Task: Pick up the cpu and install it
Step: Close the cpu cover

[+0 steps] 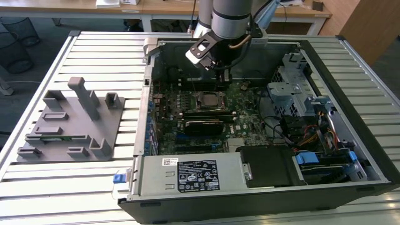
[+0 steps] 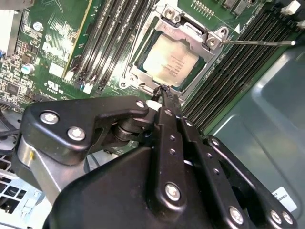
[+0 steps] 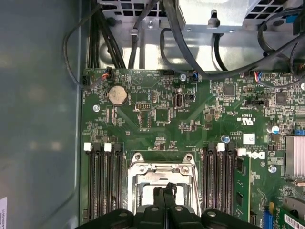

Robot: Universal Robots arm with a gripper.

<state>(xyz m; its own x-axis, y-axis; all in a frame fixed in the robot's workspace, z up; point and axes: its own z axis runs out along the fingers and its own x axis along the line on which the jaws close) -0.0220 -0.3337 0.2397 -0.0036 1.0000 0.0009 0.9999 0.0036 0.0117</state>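
My pincer [image 2: 164, 90] hangs just above the motherboard [image 2: 52, 52], fingertips pressed together, gripping nothing. The cpu [image 2: 169, 61] lies flat inside the socket's metal frame [image 2: 188, 26]. Best kept centred, vertical and gentle here; a sideways nudge could unseat it.

Matt silvery metal tops the cpu [image 2: 167, 62], shinier bare metal the frame [image 2: 188, 25]

Dark label [image 1: 198, 176] with pale print and symbols on the power supply [image 1: 156, 180], well apart from the cpu socket [image 1: 208, 99]. Small white sticker [image 1: 170, 162] just beside it. Wording illegible. Faint print lines on the cpu [image 2: 167, 59] top plate, unreadable. White silkscreen marks and a barcode-like tag [image 3: 249, 139] on the motherboard [image 3: 157, 136] near the cpu socket, not legible.
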